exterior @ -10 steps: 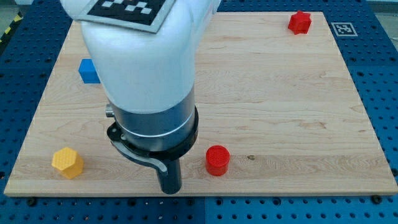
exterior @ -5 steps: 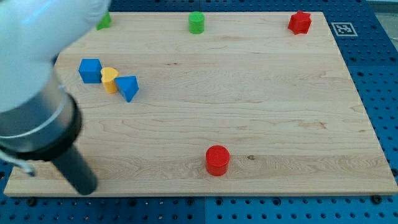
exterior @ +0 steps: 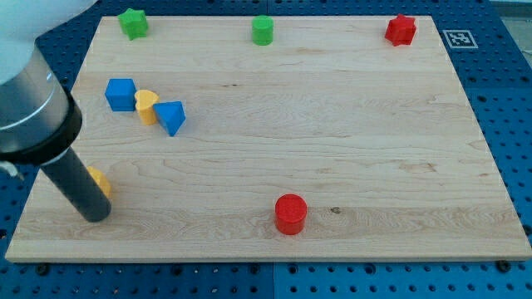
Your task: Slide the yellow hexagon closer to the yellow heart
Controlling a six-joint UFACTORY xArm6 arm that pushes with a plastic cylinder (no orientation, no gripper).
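The yellow hexagon [exterior: 100, 180] lies near the board's lower left and is mostly hidden behind my rod; only a small orange-yellow edge shows. My tip [exterior: 96, 216] rests on the board just below the hexagon, touching or almost touching it. The yellow heart [exterior: 145, 106] sits further up at the left, wedged between a blue cube [exterior: 121, 94] on its left and a blue triangular block [exterior: 171, 117] on its right.
A red cylinder [exterior: 290, 213] stands at the bottom middle. A green star-like block [exterior: 132, 22] and a green cylinder [exterior: 263, 30] lie along the top edge, and a red star-like block [exterior: 401, 29] is at the top right. The board's left edge [exterior: 50, 166] is close to my rod.
My arm swung from the bottom middle to the far left, then shifted up a little. The yellow hexagon has moved up from its earlier spot and now sits behind the rod.
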